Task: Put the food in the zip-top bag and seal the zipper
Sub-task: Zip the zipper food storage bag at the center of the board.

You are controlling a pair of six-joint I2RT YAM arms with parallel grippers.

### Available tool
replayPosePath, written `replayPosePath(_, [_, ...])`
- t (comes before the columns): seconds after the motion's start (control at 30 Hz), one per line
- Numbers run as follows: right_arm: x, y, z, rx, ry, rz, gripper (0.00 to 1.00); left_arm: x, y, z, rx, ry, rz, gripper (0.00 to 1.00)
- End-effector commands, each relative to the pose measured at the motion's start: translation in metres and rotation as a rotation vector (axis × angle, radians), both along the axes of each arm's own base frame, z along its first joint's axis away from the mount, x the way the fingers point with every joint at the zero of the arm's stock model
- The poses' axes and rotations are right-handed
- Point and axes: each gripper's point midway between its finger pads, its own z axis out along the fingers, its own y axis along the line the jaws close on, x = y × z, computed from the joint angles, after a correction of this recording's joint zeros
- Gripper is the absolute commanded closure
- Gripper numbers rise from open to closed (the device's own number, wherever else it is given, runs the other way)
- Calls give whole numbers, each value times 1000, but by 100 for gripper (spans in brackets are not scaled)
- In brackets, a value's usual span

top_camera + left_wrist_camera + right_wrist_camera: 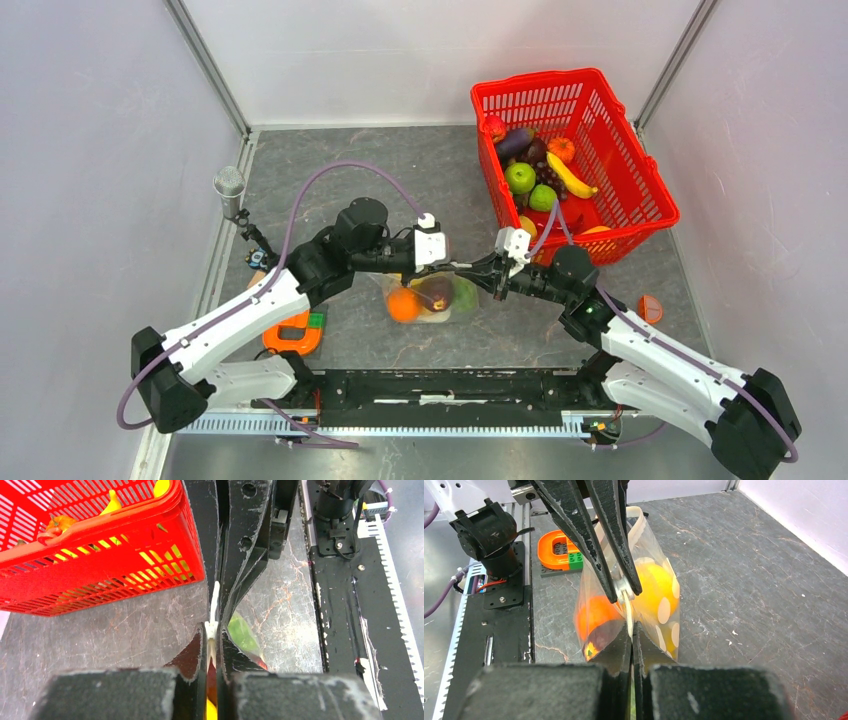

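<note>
Over the surface (400, 170), near the basket (630, 160), the bag (435, 298) with food (403, 305) inside hangs upright between both arms, its zipper (628, 611) clamped in the left jaws and the right jaws.

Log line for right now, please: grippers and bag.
left gripper: shut on zipper | right gripper: shut on zipper | zip-top bag: upright, orange and yellow food inside | red basket: holds fruit
</note>
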Motion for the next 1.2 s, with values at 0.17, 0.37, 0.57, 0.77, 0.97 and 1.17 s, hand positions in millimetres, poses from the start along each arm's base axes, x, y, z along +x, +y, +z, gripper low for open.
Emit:
replayPosePath(0.17, [-6,5,23,21,-65,44,66,-1,7,4,-8,-10,20,98])
replayPosePath(0.37, [0,10,35,13,-94,35,46,-7,1,9,-27,15,-17,98])
replayPosePath(0.57, [2,17,31,-30,-91,66,66,-6,2,9,-26,15,-10,98])
replayPosePath(0.77, [5,15,25,-53,-91,47,97,-5,7,5,-5,9,9,98])
replayPosePath(0.97, [14,6,25,-55,-99,-36,100,-1,16,-4,28,-8,49,98])
replayPosePath(1.17, [25,-6,32,-30,-111,-141,100,0,25,-9,47,-20,85,98])
